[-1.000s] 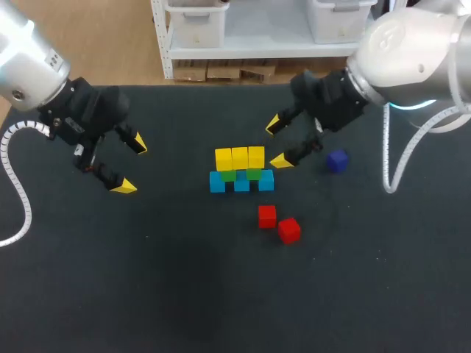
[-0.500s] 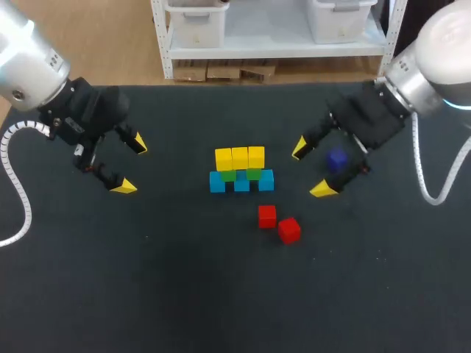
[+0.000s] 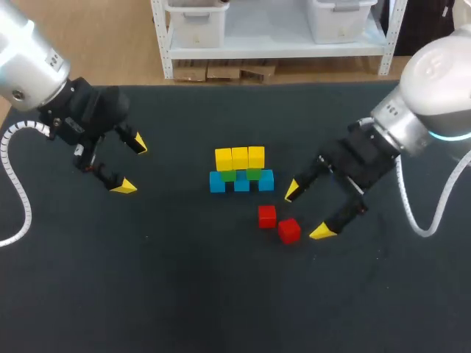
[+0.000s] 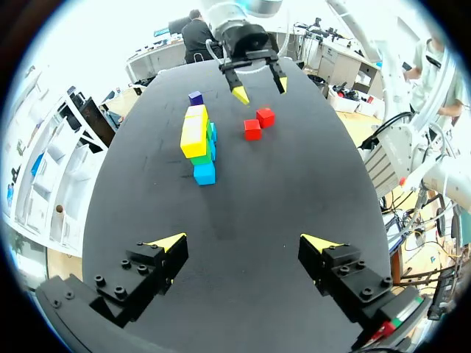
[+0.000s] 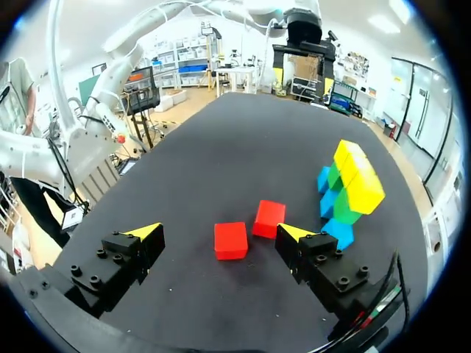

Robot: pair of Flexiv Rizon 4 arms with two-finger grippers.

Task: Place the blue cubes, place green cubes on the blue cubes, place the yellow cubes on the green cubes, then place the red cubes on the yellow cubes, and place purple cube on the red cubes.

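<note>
Right gripper (image 3: 306, 212): fingers spread wide, nothing held.
- A second ago it hung just off the 3 o'clock end of the yellow row. Half a second ago it had swung out over the purple cube. Now it has come back in and toward the near edge of the table (image 3: 184, 294).
- Jaws stayed open throughout; nothing was carried.

Outward from it, head view:
- One red cube (image 3: 289, 229) at about 8 o'clock, just beside the gripper. From the right wrist it lies in line between the two open fingers; neither finger touches it.
- Second red cube (image 3: 267, 215) at 9 o'clock, just beside the first. Neither red cube has shifted.
- Stack at 10 o'clock: blue cubes (image 3: 217, 182) on the table, green cubes (image 3: 228, 175) on them, yellow cubes (image 3: 240, 157) on top in a row of three. Unchanged.
- Purple cube (image 4: 195, 96): hidden under the right arm from above. The left wrist view shows it on the table near the far end of the stack.

Left gripper (image 3: 131, 165): well off at 9 o'clock of the stack, open and empty, same pose in all three head pictures.

Reading:
- The yellow layer looks finished and the red step has not begun.
- The swing toward the reds suggests the right arm is lining up on the closer one.
- Its height above the cube can't be judged from here.
- The neighbouring red sits close enough to get nudged by the inner finger.
</note>
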